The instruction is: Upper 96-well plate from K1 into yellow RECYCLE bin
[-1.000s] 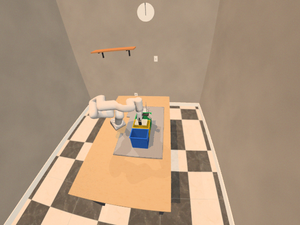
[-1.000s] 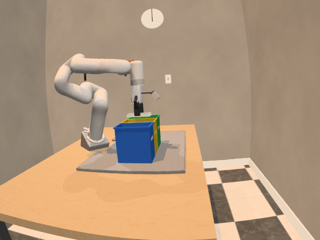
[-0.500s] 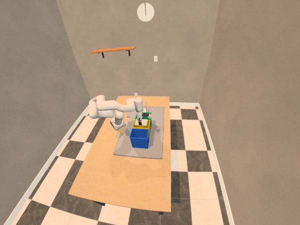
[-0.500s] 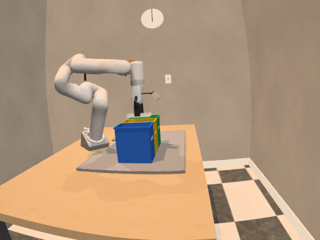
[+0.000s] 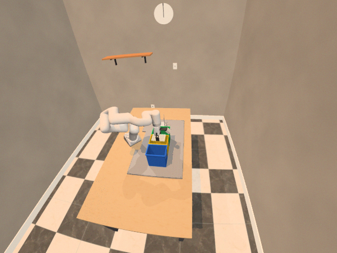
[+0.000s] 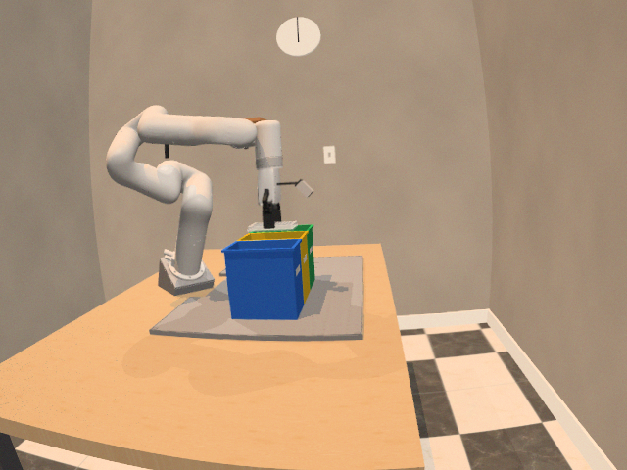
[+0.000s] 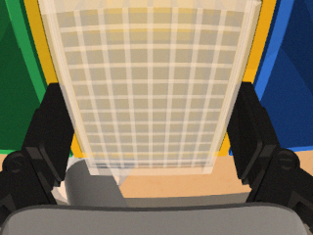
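Gripper w/ plate, labels unreadable.

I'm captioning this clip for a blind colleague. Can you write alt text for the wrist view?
A translucent 96-well plate fills the frame, clamped at its long sides by the black jaws of the gripper. Beneath it is the yellow bin, with the green bin left and the blue bin right.

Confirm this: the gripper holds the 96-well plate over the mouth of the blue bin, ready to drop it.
Wrong bin. The gripper is shut on the 96-well plate, but over the mouth of the yellow bin; the blue bin lies off to one side. The wrist view shows it.
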